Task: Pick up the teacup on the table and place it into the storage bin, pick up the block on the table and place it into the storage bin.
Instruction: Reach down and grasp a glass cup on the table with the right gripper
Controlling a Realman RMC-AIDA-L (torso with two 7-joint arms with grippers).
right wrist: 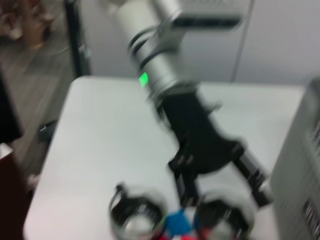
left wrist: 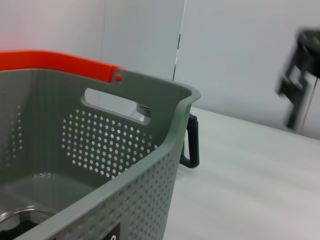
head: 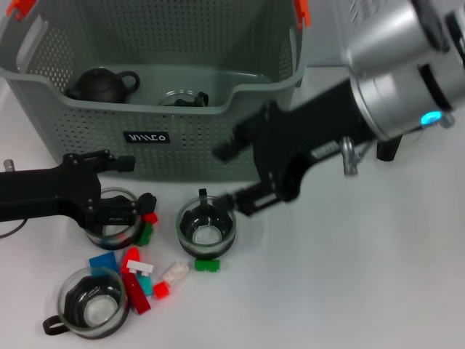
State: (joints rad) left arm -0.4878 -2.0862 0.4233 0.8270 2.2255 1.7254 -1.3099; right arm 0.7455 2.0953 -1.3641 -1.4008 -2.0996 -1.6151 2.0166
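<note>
Head view only: teapot (head: 102, 84) inside storage bin (head: 87, 138). Right end effector (head: 218, 174) spread over teacup (head: 206, 227); left end effector (head: 134, 185) open above another cup.

Storage bin (head: 109, 123) label (head: 146, 137): white lettering, unreadable.

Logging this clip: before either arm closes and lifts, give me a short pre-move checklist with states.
1. Left gripper around the leftmost clear glass teacup: not yet, open fingers are above it.
2. Right gripper lined up on the middle clear glass teacup: cannot tell; both fingers are well above the rim.
3. Grey-green perforated storage bin has room: ok; it holds a dark teapot and a glass item.
4. Scattered coloured blocks away from both grippers: not ok; they touch the cups.
5. Third teacup unobstructed: not ok; blocks are against it.
</note>
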